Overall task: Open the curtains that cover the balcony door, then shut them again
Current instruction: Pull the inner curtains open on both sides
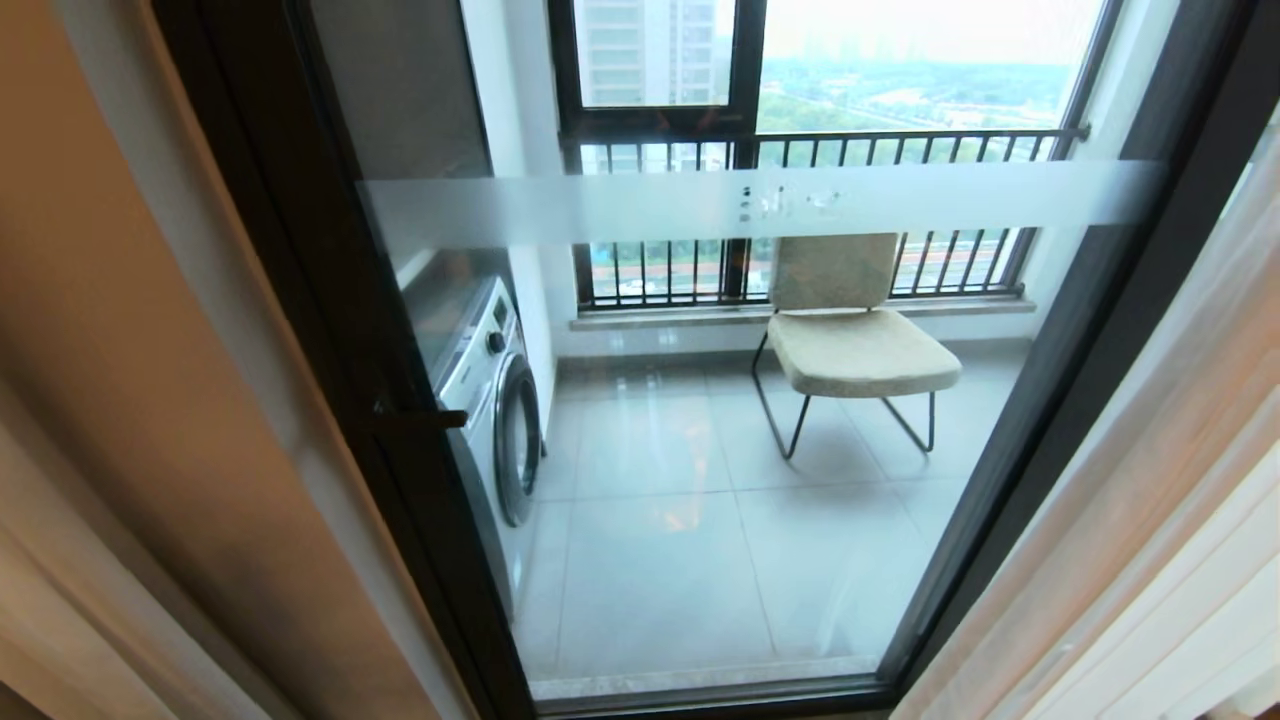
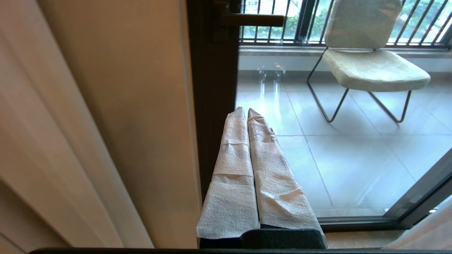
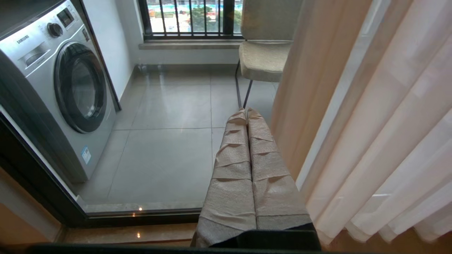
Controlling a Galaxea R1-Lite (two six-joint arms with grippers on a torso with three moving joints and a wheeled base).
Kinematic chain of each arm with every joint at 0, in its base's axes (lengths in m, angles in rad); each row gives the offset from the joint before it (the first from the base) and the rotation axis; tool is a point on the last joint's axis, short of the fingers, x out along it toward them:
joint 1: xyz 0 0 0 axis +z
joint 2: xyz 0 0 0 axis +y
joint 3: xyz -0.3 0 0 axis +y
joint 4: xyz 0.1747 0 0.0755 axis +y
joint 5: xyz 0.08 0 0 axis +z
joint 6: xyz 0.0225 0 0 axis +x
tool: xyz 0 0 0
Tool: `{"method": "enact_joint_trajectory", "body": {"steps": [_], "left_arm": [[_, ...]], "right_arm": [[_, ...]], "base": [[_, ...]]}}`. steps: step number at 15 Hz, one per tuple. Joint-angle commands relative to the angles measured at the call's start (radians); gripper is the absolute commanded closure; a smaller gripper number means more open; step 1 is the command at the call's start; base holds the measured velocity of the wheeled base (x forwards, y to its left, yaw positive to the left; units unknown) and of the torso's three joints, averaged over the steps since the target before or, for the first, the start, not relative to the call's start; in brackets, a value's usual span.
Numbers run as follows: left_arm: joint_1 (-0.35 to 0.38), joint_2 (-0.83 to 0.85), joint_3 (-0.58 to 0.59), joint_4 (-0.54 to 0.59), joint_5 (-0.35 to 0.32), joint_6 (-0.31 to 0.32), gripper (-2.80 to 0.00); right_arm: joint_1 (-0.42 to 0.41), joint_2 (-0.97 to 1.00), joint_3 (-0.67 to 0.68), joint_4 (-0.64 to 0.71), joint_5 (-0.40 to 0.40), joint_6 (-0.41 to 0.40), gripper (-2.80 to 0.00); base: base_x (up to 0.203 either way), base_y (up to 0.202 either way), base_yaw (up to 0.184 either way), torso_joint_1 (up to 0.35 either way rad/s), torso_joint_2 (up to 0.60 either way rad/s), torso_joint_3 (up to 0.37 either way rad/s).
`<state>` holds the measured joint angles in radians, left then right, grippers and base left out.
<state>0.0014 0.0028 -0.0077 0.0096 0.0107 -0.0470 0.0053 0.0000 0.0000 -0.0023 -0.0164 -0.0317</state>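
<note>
The balcony door, glass in a thick black frame with a frosted band, stands uncovered straight ahead. The curtains are drawn to both sides: a beige drape on the left, pale pleated folds on the right. Neither arm shows in the head view. My left gripper is shut and holds nothing; it points at the door frame beside the left drape. The right gripper is also shut and empty, just beside the right curtain without touching it.
Behind the glass are a washing machine on the left and a beige chair on grey floor tiles. A black-barred window lies beyond. A dark door handle sticks out from the left frame.
</note>
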Motion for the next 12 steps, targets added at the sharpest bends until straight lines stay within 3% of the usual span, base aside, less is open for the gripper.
{"method": "enact_joint_trajectory", "body": {"steps": [1, 12], "left_arm": [[0.0, -0.003, 0.0, 0.0, 0.0, -0.001, 0.0], [0.0, -0.003, 0.0, 0.0, 0.0, -0.001, 0.0]], "right_arm": [[0.001, 0.001, 0.0, -0.001, 0.0, -0.001, 0.0], [0.001, 0.0, 0.0, 0.0, 0.0, -0.001, 0.0]], "base": [[0.0, -0.184, 0.004, -0.002, 0.0, -0.002], [0.0, -0.192, -0.001, 0.001, 0.0, 0.004]]}}
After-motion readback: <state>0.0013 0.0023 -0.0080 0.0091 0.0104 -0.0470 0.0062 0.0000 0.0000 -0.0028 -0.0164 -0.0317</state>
